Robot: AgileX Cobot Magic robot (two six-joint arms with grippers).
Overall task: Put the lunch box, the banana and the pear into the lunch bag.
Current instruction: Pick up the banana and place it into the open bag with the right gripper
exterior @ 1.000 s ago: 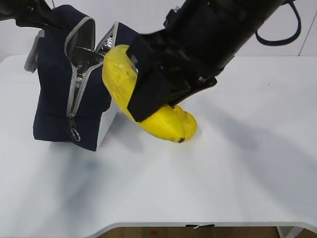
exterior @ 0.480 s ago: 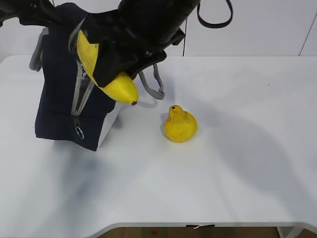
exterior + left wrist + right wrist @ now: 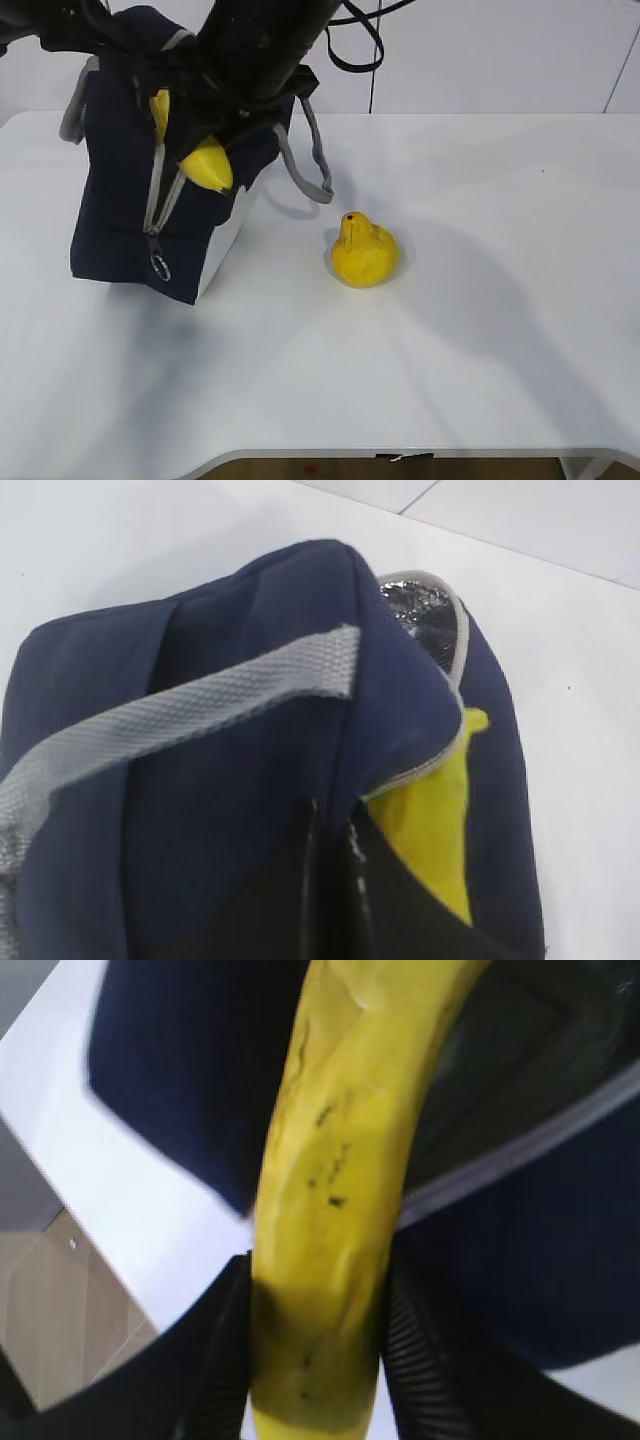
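Yellow banana (image 3: 325, 1210) clamped between right gripper (image 3: 318, 1360) fingers; left gripper (image 3: 330, 880) pinched closed on lunch bag (image 3: 250, 810).

1. Exterior view: bright, even light; soft grey shadows lie on the white table (image 3: 480, 330).
2. Right wrist view: the speckled yellow banana (image 3: 330, 1210) and its background are blurred.
3. Left wrist view: reasonably sharp, no glare.

My right arm reaches across from above with its fingers (image 3: 225, 1360) clamped on either side of the banana (image 3: 340, 1190), while my left gripper (image 3: 330, 880) sits closed, its fingers (image 3: 305, 880) pinched together on the lunch bag's (image 3: 230, 810) navy fabric edge.
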